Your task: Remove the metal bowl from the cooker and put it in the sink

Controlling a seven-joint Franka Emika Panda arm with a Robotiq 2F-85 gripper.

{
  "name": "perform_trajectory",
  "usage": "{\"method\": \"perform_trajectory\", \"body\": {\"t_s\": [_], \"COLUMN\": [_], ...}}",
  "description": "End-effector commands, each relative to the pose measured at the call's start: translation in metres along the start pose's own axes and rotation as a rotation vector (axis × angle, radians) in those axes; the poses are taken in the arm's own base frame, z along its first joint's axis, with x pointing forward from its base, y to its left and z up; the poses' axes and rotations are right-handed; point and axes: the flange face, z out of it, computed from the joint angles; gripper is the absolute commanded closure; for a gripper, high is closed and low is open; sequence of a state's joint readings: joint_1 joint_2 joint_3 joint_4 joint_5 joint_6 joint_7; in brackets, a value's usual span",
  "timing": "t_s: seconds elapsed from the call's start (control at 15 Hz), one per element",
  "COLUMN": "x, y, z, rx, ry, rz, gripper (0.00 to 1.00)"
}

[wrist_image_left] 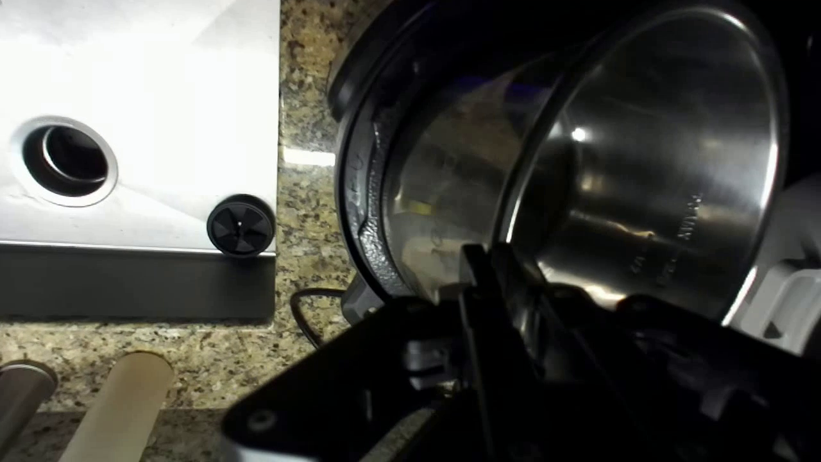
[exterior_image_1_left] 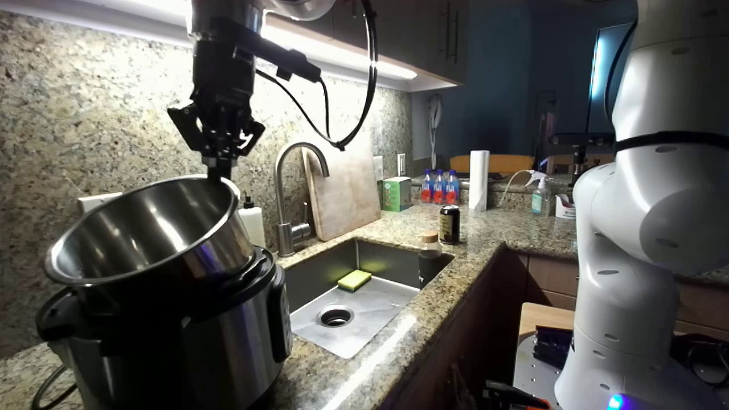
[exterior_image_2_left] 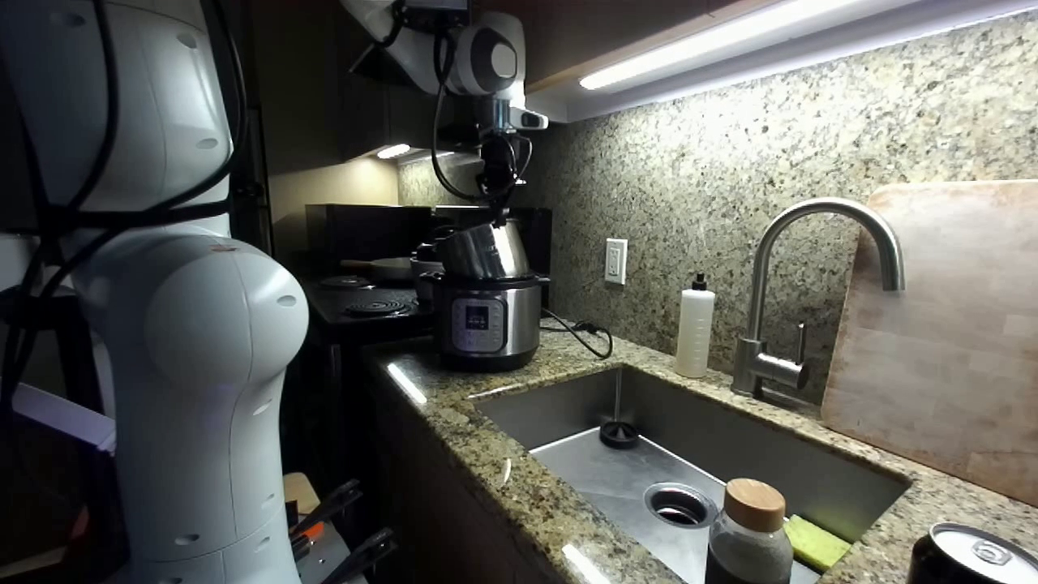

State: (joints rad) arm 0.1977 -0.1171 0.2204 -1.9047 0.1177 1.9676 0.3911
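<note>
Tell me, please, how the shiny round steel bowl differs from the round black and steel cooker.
The shiny round steel bowl is tilted, held by the black jointed gripper; the round black and steel cooker stands upright. The bowl is bare steel, the cooker partly black. The bowl is narrower than the cooker. Both are round and open-topped.

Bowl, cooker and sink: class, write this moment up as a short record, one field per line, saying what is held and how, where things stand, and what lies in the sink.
Held: the bowl, by its rim
Holder: the gripper, shut, pointing down
Pose: tilted, mostly above the cooker; whether they touch cannot be told
Cooker: open on top, on the counter beside the sink
In the sink: yellow sponge, black disc
Stage: bowl not yet in the sink
</note>
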Motion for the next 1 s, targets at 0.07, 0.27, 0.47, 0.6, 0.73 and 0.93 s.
{"method": "perform_trajectory", "body": {"t_s": [0.07, 0.27, 0.47, 0.6, 0.73, 0.93], "x": [-0.017, -0.019, -0.019, -0.017, -0.017, -0.018], "y": [-0.028, -0.039, -0.045, -0.048, -0.049, -0.045], "z": [-0.036, -0.048, -0.058, -0.060, -0.061, -0.059], "rx": [0.057, 0.071, 0.090, 0.096, 0.102, 0.093], "ry": [0.031, 0.046, 0.062, 0.062, 0.063, 0.060], "rz": [-0.021, -0.045, -0.050, -0.051, -0.054, -0.050], "gripper": [0.91, 0.90, 0.90, 0.90, 0.90, 0.92]}}
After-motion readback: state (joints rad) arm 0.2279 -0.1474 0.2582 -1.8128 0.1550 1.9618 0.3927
